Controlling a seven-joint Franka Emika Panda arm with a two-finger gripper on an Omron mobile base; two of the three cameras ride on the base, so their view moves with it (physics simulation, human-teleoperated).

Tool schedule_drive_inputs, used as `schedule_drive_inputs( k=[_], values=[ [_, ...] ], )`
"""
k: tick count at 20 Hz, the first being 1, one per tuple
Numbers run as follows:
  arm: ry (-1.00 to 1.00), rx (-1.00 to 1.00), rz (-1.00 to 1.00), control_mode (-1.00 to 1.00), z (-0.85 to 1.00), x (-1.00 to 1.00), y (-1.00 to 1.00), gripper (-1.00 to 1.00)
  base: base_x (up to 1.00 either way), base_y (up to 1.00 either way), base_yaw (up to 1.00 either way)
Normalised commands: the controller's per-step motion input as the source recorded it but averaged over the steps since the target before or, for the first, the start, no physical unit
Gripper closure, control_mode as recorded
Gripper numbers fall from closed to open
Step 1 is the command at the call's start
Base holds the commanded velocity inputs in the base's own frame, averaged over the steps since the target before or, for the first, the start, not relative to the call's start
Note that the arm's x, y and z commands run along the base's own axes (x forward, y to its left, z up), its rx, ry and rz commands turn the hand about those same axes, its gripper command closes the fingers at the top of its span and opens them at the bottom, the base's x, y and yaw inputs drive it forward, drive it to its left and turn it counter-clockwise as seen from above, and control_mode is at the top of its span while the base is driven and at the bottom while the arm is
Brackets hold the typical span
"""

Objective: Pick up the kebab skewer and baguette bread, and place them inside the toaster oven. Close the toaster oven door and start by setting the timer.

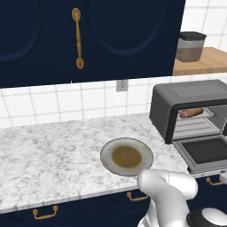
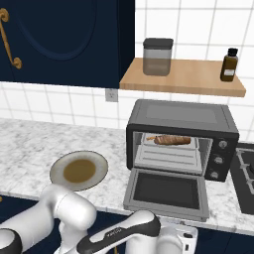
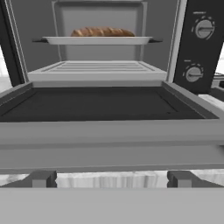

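- Grey-and-white marble counter (image 1: 48,155) runs wide in front of you, with bare stone to the left of the plate (image 1: 127,156) in the left base view.
- You have the toaster oven (image 2: 181,139) standing at the right of the counter, its back near the tiled wall, under a wooden shelf (image 2: 183,78).
- You can see the toaster oven door (image 2: 167,191) dropped flat and fully open; its front edge reaches out to about the counter's front rim.
- You find the baguette bread (image 2: 171,140) already inside, lying on a pale tray (image 3: 98,40) on the upper rails, with the wire rack (image 3: 97,68) free below it.
- Your kebab skewer cannot be made out clearly; a thin pale tip beside the loaf in the right base view may be part of it, but you cannot tell.
- Your plate sits near the counter's front edge, left of the oven and apart from the door, holding nothing but its brown centre.
- You are looking from the hand view straight over the door's near edge into the cavity; your own open fingers sit just below that edge.
- Your pincer is spread as wide as it goes and grips nothing.
- Three round knobs (image 3: 204,29) sit on the oven's right panel, clear of the door.
- On the shelf you have a grey canister (image 2: 158,56) and a small dark bottle (image 2: 228,65), both well above the oven top.
- At the far right a stovetop edge (image 2: 246,173) lies just beside the oven.
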Motion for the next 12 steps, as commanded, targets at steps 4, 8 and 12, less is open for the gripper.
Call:
schedule_drive_inputs(
  k=[4, 8, 12],
  values=[
    [0.0, 0.0, 0.0, -1.0, -0.11, 0.11, 0.03, -1.0, 0.0, 0.0, 0.0],
    [0.0, 0.0, 0.0, -1.0, 0.0, 0.21, 0.05, -1.0, 0.0, 0.0, 0.0],
    [0.0, 0.0, 0.0, -1.0, -0.11, 0.09, 0.03, -1.0, 0.0, 0.0, 0.0]
  ],
)
